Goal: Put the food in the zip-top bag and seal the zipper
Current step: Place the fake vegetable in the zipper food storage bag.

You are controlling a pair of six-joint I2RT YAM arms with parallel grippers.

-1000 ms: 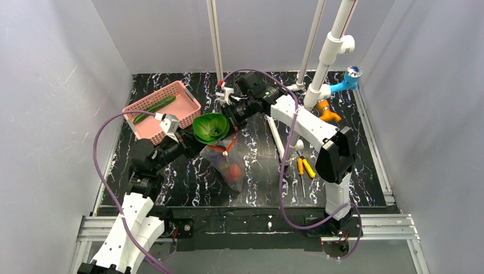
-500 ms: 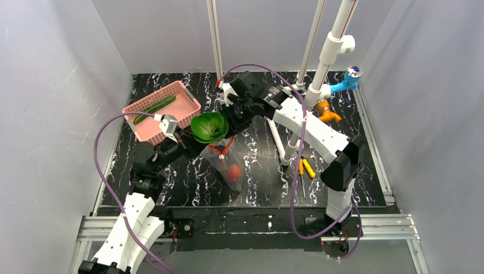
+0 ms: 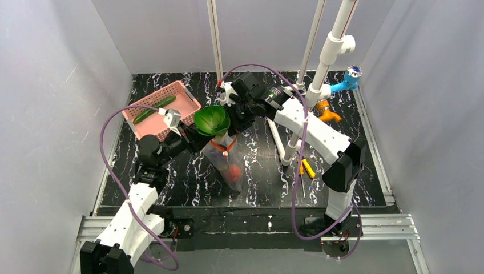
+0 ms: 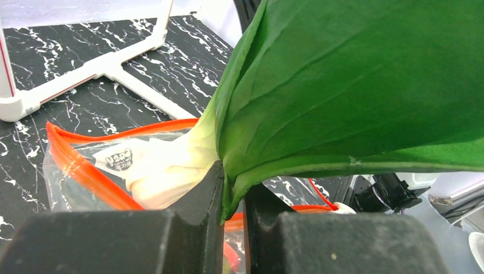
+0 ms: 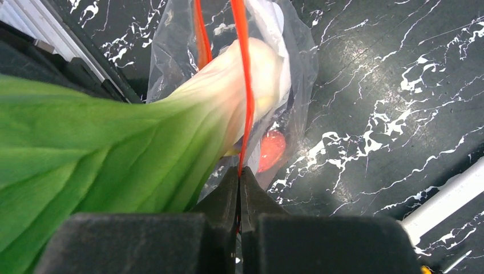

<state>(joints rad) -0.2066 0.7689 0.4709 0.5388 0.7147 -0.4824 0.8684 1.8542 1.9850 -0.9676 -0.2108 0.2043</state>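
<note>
bok choy leaf [image 4: 342,85] in left gripper [image 4: 233,197]

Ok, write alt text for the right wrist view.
The right gripper, jaws pinched shut on the red-orange zipper, grips one edge of the clear zip-top bag over a black marbled table. A bok choy pokes its white stem into the bag's mouth, green leaves filling the left; a tomato lies inside.
</note>
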